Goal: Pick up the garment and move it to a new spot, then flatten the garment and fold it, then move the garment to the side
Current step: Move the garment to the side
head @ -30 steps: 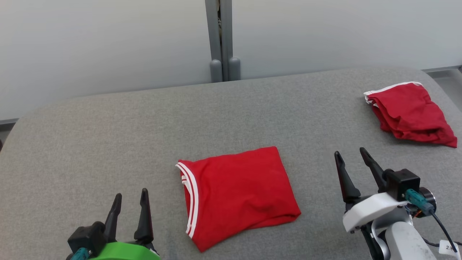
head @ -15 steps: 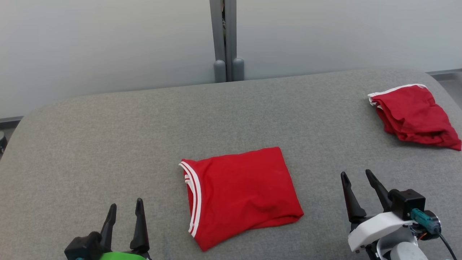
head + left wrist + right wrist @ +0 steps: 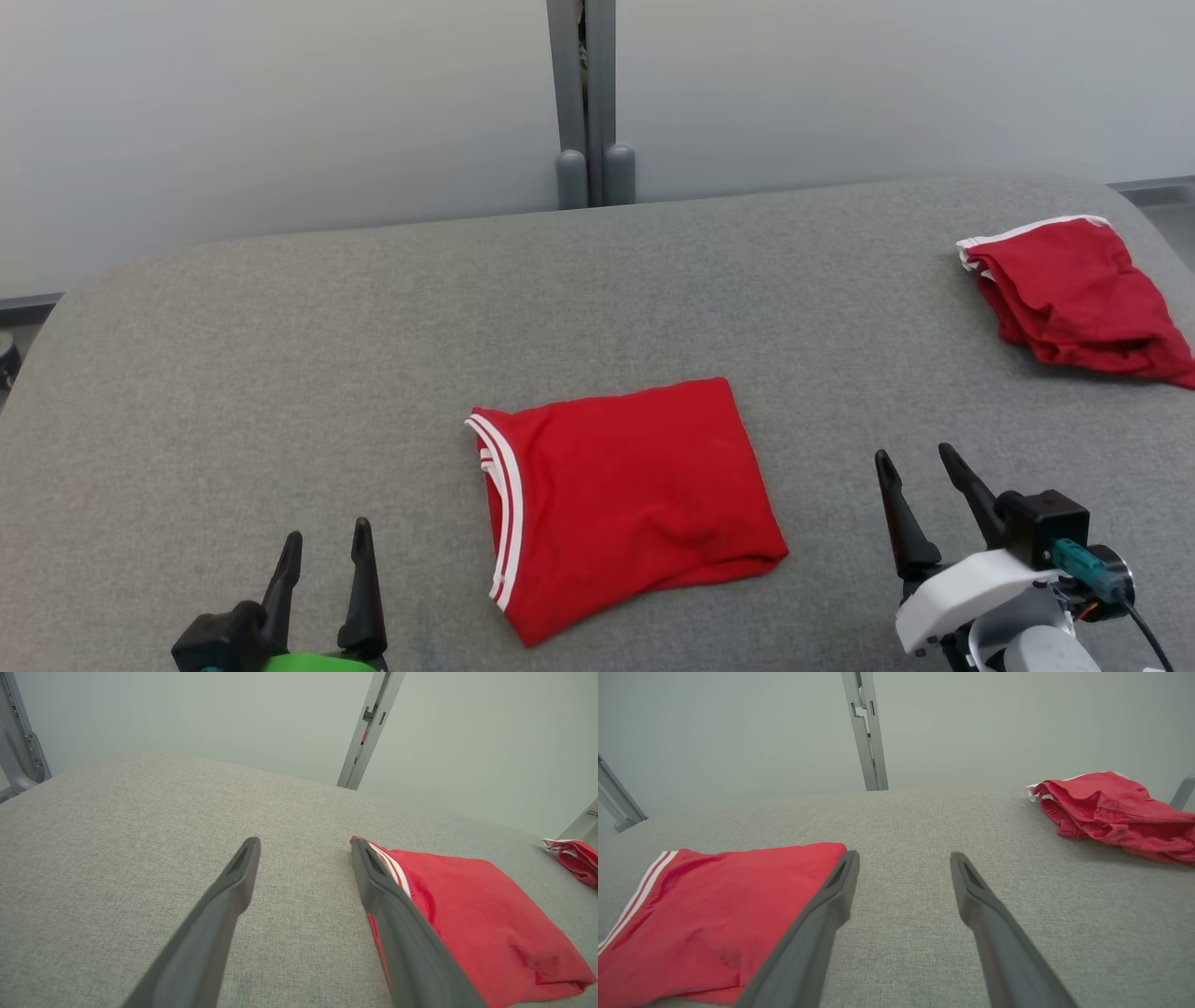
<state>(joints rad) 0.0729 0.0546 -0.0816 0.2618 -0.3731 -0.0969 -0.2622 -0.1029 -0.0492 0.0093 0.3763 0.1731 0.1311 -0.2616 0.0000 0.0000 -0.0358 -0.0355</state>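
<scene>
Bare grey table lies open left of the folded red garment, while a crumpled red garment occupies the far right edge.

Even, soft, diffuse light; shadows faint. Head view is sharp; both wrist views bend at the edges, wide-angle.

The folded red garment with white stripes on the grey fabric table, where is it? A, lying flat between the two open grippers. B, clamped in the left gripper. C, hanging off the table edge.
A: the folded red garment with white stripes lies flat on the grey fabric table, left gripper and right gripper open either side, clear of it.
</scene>
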